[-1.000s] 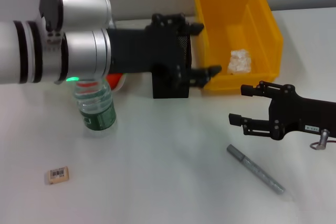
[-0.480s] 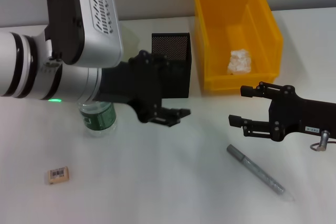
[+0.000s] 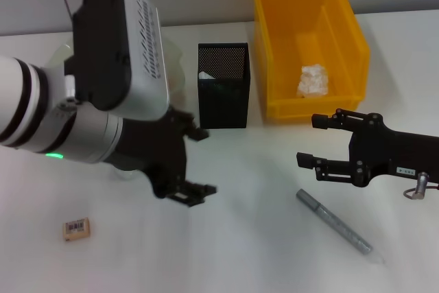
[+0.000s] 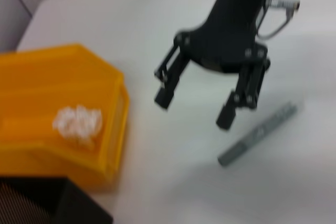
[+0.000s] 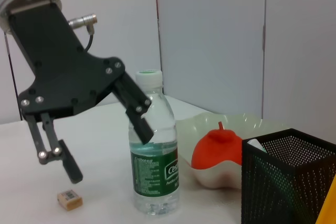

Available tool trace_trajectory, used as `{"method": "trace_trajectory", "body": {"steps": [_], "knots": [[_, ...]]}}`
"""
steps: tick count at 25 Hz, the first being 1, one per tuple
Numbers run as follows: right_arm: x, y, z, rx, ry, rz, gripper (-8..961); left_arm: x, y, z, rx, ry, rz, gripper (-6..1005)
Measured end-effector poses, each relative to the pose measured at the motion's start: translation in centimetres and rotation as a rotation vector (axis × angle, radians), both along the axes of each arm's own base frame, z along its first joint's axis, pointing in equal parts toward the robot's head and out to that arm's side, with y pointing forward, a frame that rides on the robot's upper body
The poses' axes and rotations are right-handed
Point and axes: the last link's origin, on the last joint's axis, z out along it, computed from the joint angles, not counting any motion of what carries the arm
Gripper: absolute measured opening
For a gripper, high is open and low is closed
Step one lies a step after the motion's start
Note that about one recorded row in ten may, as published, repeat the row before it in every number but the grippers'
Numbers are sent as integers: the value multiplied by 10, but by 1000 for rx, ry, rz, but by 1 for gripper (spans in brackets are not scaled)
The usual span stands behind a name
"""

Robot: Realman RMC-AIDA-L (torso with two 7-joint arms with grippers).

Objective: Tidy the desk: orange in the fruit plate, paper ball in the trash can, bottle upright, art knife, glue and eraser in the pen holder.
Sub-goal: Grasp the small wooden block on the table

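Head view, nearest first:
Eraser (image 3: 75, 228): lies flat on the white bench (image 3: 233, 252) at the near left, barcode label up, apart from everything else.
Art knife (image 3: 334, 223): grey, pen-shaped, lies at a slant on the bench at the near right, just below the right pincer and not touching it.
Left pincer (image 3: 192, 162): hangs above the bench left of centre, fingers spread and holding nothing, between the eraser and the pen holder.
Right pincer (image 3: 315, 141): hovers over the bench on the right, fingers parted and empty, pointing toward the centre, in front of the trash can.
Pen holder (image 3: 223, 94): black mesh box, upright at centre back, something white showing inside; what it is cannot be told.
Trash can (image 3: 309, 42): yellow bin, just right of the pen holder, upright with its mouth open.
Paper ball (image 3: 313, 80): white and crumpled, lies on the floor of the trash can.

Right wrist view, what the left arm hides from the head:
Bottle (image 5: 154, 145): clear with a green label and white cap, stands upright on the bench.
Fruit plate (image 5: 231, 129): pale bowl behind the bottle, beside the pen holder.
Orange (image 5: 218, 148): sits in the fruit plate.
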Motion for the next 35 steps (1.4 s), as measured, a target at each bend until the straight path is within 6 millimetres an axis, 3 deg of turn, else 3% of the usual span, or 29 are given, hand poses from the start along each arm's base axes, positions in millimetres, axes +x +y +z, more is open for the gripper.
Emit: {"method": "trace_trajectory", "body": {"steps": [2,18,34,35], "knots": [[0,0,0,-1,0,1,763,-8,-4,-2,2,120,64,798],[-3,1,-2,-6,1,9,762,-36,-9,-5,47,430,207,797],[-7,2,-7,-26,6,21,762,-56,-4,-3,63,529,263,797],[-7,2,-7,-26,6,20,762,-65,0,-4,61,544,294,797]]}}
